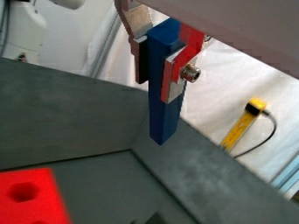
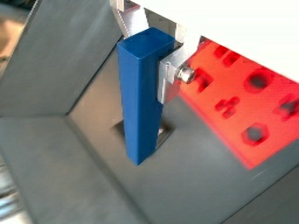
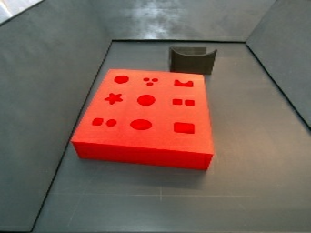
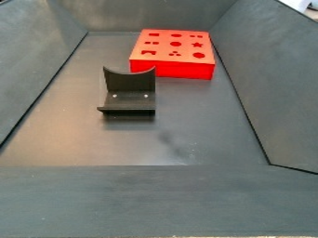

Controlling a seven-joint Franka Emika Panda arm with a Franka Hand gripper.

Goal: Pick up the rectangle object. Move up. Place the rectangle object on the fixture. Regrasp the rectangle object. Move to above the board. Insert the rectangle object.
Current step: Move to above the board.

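Here the pincer [image 1: 162, 63] clamps the rectangle object [image 1: 163, 83], which hangs tilted between its fingers.

text: none readable | labels: none | numbers: none | signs: none

From my station the light is even and soft, coming from overhead. The board [image 3: 144, 114] throws only a faint shadow, and the fixture [image 4: 128, 91] stays dark. In both wrist views the end effector [image 1: 167, 66] and the rectangle object [image 2: 142, 92] look slightly soft and grainy.
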